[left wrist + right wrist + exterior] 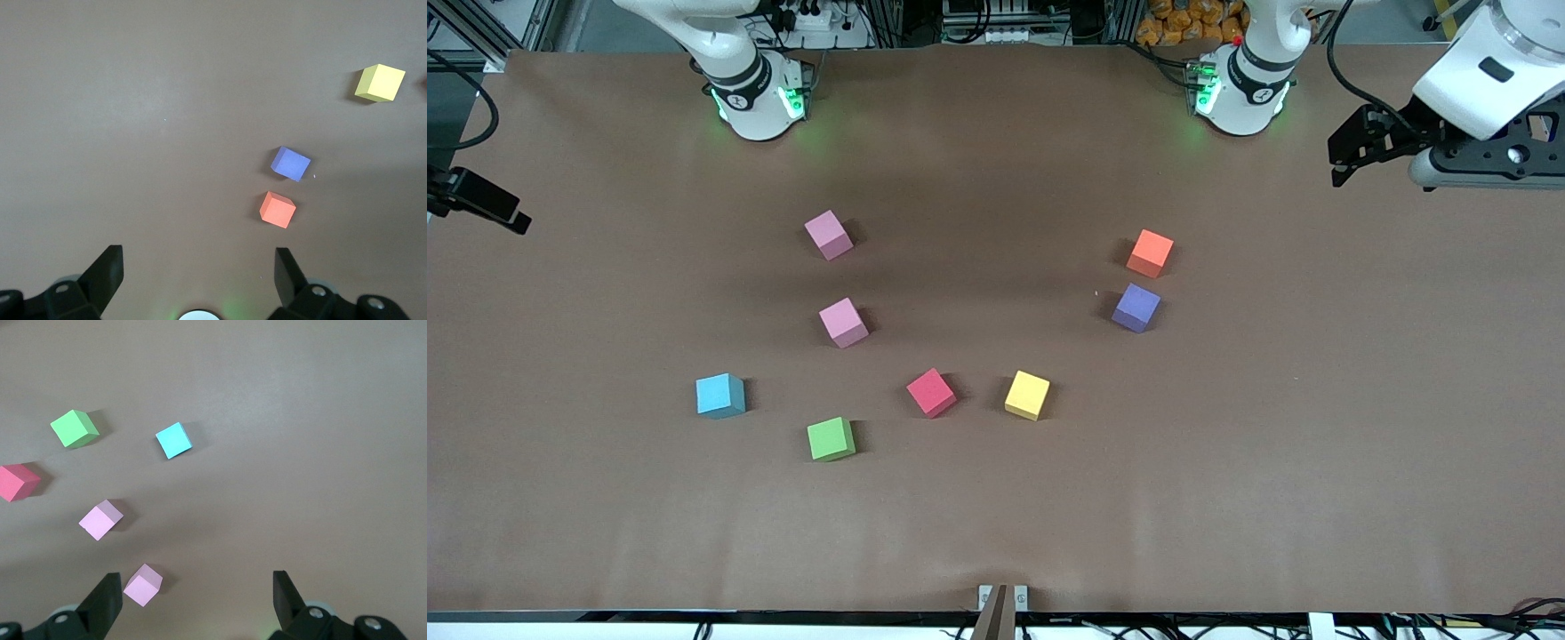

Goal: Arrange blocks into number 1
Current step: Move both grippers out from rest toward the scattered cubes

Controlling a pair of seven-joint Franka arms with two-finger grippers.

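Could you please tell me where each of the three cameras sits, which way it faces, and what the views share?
Front view: high across the table, facing both arm bases; left gripper open, up at its end.
Left wrist view: looks down between open fingers at the orange block, purple block, yellow block.
Right wrist view: looks down, open fingers, at two pink blocks, red block.
Shared: every block also shows in front.

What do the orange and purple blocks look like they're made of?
Orange block and purple block: probably foam or painted wood. Both have flat matte faces, no glare, no grain and crisp edges. The look alone doesn't settle which.
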